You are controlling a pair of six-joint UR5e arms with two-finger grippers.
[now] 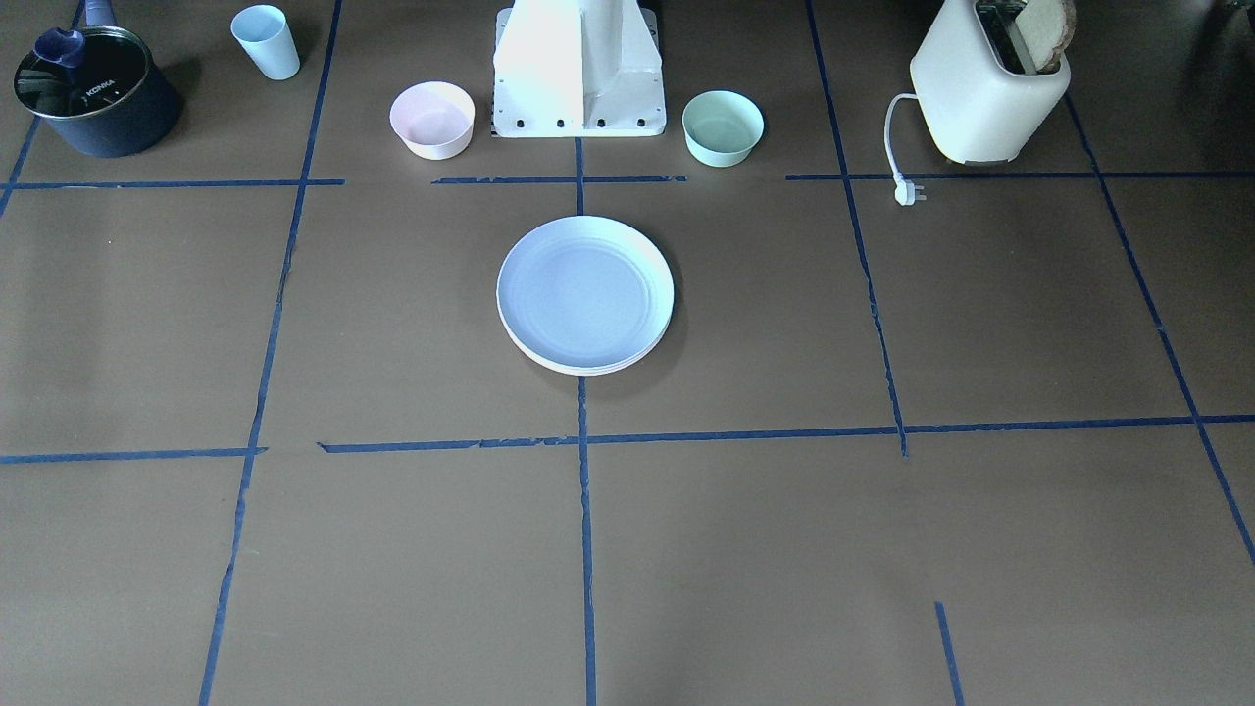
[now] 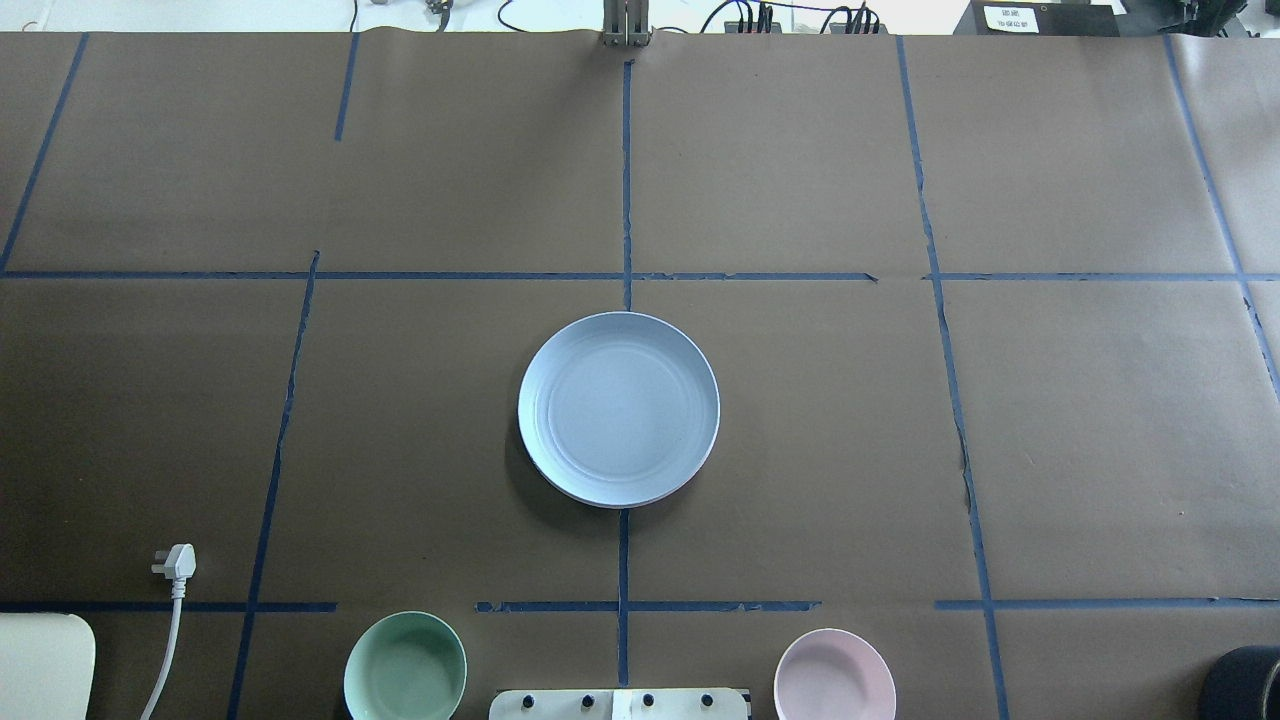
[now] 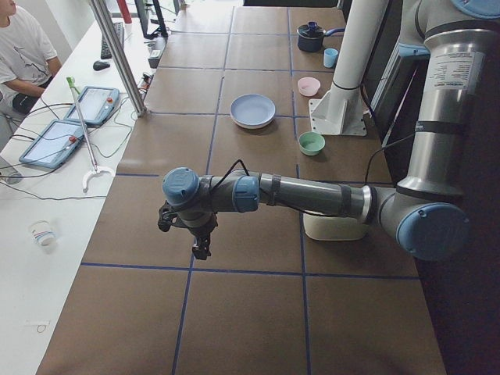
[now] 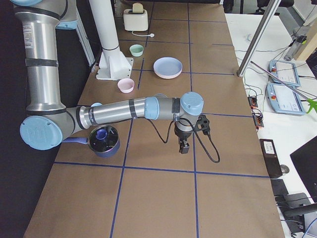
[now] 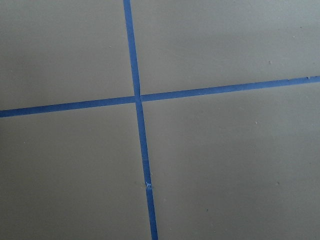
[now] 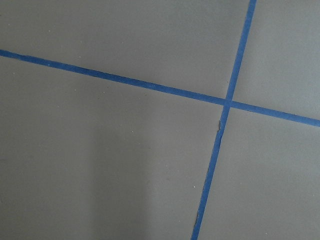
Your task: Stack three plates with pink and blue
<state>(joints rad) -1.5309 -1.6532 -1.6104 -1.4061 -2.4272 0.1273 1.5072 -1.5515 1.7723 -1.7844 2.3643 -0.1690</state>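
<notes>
A pale blue plate [image 1: 585,292] lies on top of a stack at the table's middle, also seen in the overhead view [image 2: 618,407]. Pale rims of plates under it [image 1: 588,369] show at its edge; the pink and cream plates are otherwise hidden beneath it. My left gripper [image 3: 199,244] hangs over bare table far from the stack, at the table's left end. My right gripper [image 4: 184,146] hangs over bare table at the right end. Both show only in the side views, so I cannot tell whether they are open or shut. The wrist views show only brown table and blue tape.
A small pink bowl [image 1: 432,118] and a mint bowl [image 1: 723,126] flank the robot base [image 1: 578,69]. A blue cup [image 1: 266,41], a dark pot [image 1: 93,93], and a toaster [image 1: 990,83] with its plug [image 1: 909,193] stand along the robot's side.
</notes>
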